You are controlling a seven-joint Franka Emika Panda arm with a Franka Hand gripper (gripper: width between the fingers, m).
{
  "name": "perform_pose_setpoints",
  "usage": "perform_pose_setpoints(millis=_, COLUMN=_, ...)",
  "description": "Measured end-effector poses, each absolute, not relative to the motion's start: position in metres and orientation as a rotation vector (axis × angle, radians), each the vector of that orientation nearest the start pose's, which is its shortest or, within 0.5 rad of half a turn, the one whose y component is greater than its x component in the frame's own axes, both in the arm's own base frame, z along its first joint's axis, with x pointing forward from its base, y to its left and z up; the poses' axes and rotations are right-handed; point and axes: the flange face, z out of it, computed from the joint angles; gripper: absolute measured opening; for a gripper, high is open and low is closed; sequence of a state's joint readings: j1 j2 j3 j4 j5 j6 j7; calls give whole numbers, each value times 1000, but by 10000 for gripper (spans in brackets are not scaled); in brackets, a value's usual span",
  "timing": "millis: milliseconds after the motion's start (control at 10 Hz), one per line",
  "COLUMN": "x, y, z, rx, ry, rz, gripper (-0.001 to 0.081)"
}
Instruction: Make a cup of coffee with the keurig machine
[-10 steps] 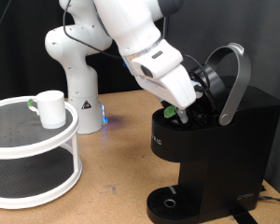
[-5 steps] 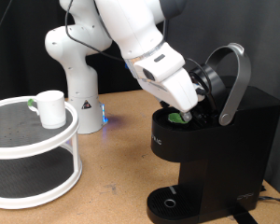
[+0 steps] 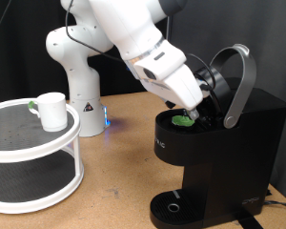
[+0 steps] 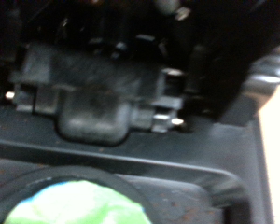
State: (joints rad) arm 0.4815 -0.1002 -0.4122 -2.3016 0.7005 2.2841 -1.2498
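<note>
we are looking at the gripper (image 3: 195,112) reaching into the open keurig machine (image 3: 219,153) at the right of the exterior frame, lid handle (image 3: 240,81) raised. a green-topped pod (image 3: 184,120) is sitting in the brew chamber, just beneath the fingertips; in the wrist view the pod (image 4: 70,207) is filling the lower left. we cannot tell how far the fingers are parted, or whether they are gripping it. the cup (image 3: 51,110) is standing well apart at the left, on the white round shelf (image 3: 38,143)
</note>
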Motion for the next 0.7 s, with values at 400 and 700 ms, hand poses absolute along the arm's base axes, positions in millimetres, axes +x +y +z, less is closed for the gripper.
perform_pose_setpoints(millis=400, x=503, y=20, z=415, rx=-2390, ry=-1088, rz=-520, gripper=803)
perform_pose_setpoints(millis=700, x=500, y=15, z=417, rx=-2382, ry=-1077, rz=-529, gripper=803)
